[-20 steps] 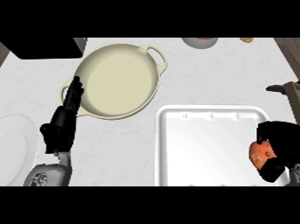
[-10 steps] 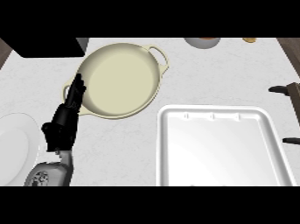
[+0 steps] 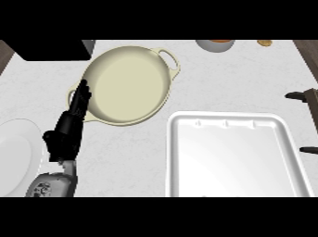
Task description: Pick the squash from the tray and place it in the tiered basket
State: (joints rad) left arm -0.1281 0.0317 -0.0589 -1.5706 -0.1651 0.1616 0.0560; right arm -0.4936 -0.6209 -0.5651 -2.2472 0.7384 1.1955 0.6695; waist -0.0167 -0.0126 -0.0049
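Tray (image 3: 233,157) sits w/ no squash on it; your left hand (image 3: 69,129) rests fingers straight beside the pan (image 3: 127,85), near a plate (image 3: 7,157).

No readable text, labels, brand names, numbers or signs appear anywhere on the counter or on any of the items on it.

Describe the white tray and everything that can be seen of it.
The tray is white, rectangular with rounded corners, a raised rim and a smooth, glossy-looking inside. Three small notches mark its far wall. It lies flat on the pale counter, at the lower right, close beside the cream pan. Nothing shows inside it, and no hand touches it.
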